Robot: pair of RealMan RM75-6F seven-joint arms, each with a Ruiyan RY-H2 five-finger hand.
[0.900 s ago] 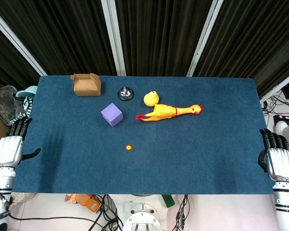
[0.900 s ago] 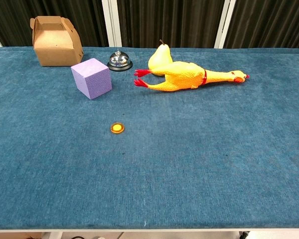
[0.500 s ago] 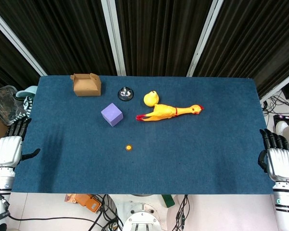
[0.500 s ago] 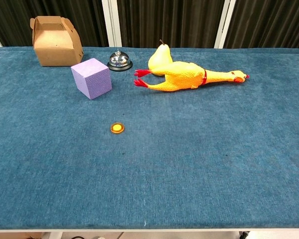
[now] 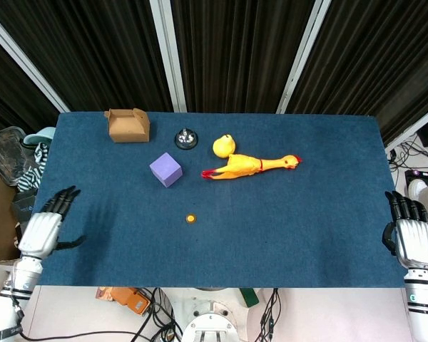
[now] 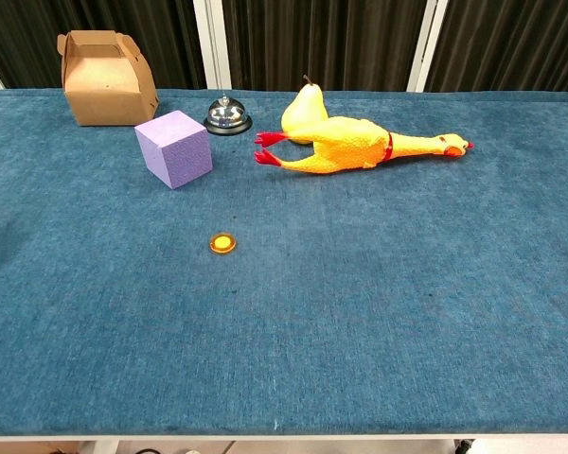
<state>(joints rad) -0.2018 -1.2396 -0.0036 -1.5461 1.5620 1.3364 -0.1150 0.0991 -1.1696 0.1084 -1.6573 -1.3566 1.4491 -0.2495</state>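
Hovering over the near-left corner of the blue felt-covered table (image 5: 321, 235), my left hand (image 5: 44, 229) is spread wide, fingers fanned and thumb out, holding nothing. My right hand (image 5: 411, 239) hangs just off the table's right edge, fingers half curled and side by side, also empty.

Counting what lies on the cloth, I find one of each — six things in all. Well apart from my left hand is one small round orange disc (image 5: 190, 219), flat and glossy, alone near the table's middle. Beyond it stands one lilac cube (image 5: 165, 169) with sharp edges and a matte face. At the far left sits one brown cardboard box with a folded gable top (image 5: 128, 125). One domed chrome call bell (image 5: 185, 139) shines beside one smooth yellow pear (image 5: 224, 146). One long yellow rubber chicken (image 5: 250, 166) lies flat — red feet toward the cube, its body touching the pear.
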